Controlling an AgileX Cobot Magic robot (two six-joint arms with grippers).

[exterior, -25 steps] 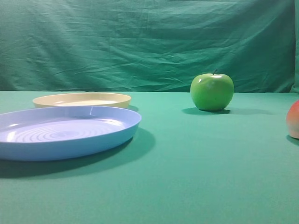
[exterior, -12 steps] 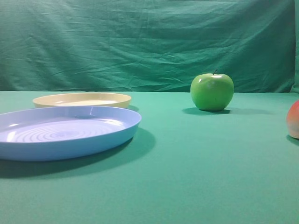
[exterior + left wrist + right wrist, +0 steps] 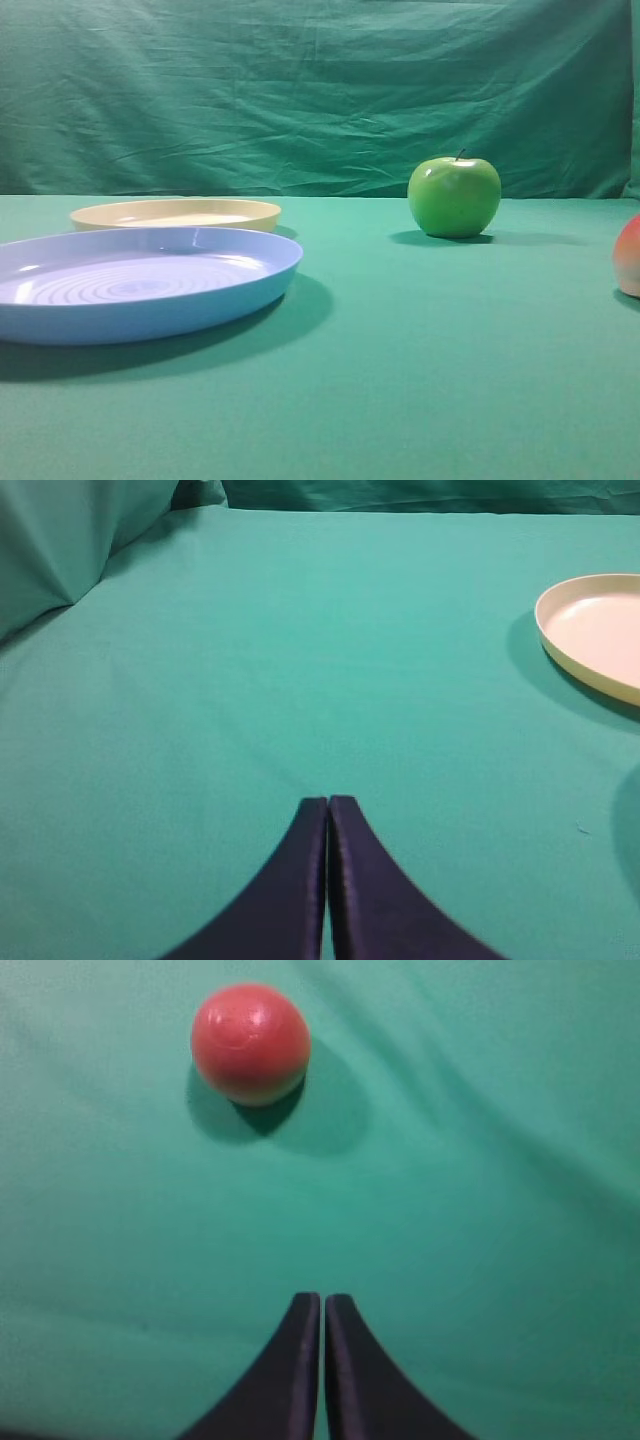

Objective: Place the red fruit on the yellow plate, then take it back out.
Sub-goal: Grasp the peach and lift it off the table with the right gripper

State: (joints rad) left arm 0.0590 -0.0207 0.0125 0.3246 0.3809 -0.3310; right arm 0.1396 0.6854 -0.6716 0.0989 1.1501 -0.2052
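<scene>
Right wrist view gives you what matters: the round, smooth red fruit (image 3: pixel 250 1042) with its yellow-orange underside sits on the green cloth desk (image 3: pixel 480 1210) ahead of the right gripper (image 3: pixel 322 1305) and a little to its left, well apart. Both pairs of jaws are pressed closed on nothing (the left gripper (image 3: pixel 328 810) too), so open yours first. The shallow, pale cream-yellow plastic plate (image 3: pixel 176 213) lies nearer the left arm.
</scene>
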